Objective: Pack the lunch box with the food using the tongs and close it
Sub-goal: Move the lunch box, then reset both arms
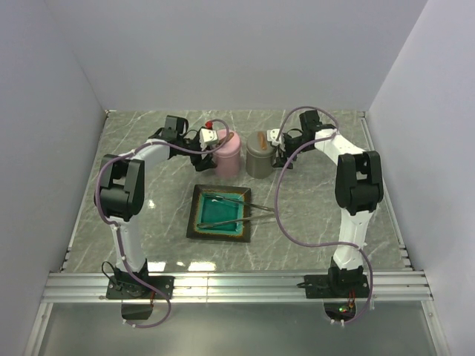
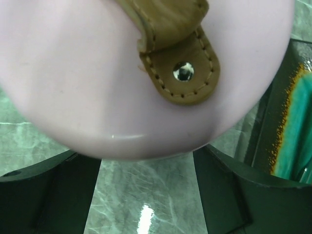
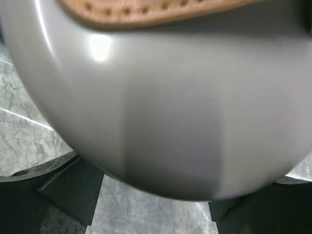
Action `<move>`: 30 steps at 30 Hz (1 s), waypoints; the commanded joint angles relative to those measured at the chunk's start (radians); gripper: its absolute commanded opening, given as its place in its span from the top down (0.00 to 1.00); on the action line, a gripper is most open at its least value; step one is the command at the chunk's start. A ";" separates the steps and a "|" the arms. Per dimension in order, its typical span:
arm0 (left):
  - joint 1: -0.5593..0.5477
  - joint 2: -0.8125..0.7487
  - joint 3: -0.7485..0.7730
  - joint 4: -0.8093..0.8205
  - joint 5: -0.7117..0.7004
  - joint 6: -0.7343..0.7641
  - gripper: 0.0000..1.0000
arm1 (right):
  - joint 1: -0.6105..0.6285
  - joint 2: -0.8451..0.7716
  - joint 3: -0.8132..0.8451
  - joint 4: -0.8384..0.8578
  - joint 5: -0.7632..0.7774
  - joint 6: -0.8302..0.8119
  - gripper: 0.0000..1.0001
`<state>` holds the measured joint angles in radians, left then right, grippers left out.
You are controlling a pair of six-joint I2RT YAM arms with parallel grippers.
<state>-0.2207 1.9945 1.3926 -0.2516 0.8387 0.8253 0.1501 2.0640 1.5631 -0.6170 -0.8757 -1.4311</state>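
Grey-green marbled surface [image 1: 159,222], enclosed by plain white walls, seen from above. Nearest the arm bases lies a dark square plate [image 1: 194,224] with a teal centre, and the tongs [image 1: 245,206] rest across it. Farther back stand the pink lunch box [image 1: 228,159] and, just to its right, a grey container [image 1: 260,162]. The left gripper [image 1: 210,139] is at the top of the lunch box and the right gripper [image 1: 276,137] at the top of the grey container.

Left wrist view only: the pink lid [image 2: 97,73] is on, with a stitched brown strap [image 2: 187,68] and a metal rivet. The fingers [image 2: 44,195] are spread wide, straddling the box. Right wrist view: a grey lid [image 3: 161,112], with the fingers [image 3: 68,195] also wide. In both views the lid hides any contact, so a grip cannot be judged.
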 commanded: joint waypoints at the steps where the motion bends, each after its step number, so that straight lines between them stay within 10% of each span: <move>1: -0.005 -0.005 0.014 0.116 -0.012 -0.063 0.20 | 0.028 -0.027 -0.027 -0.029 0.014 -0.048 0.20; 21: 0.049 -0.241 -0.159 0.045 0.013 -0.140 0.18 | -0.141 -0.195 -0.052 0.125 -0.003 0.339 0.14; 30: 0.118 -0.407 -0.054 -0.089 -0.055 -0.492 0.01 | -0.247 -0.366 0.035 0.031 0.081 0.740 0.01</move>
<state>-0.1257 1.6699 1.2514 -0.2771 0.8089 0.4904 -0.0834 1.7710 1.5238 -0.5533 -0.8272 -0.9012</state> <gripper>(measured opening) 0.988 0.980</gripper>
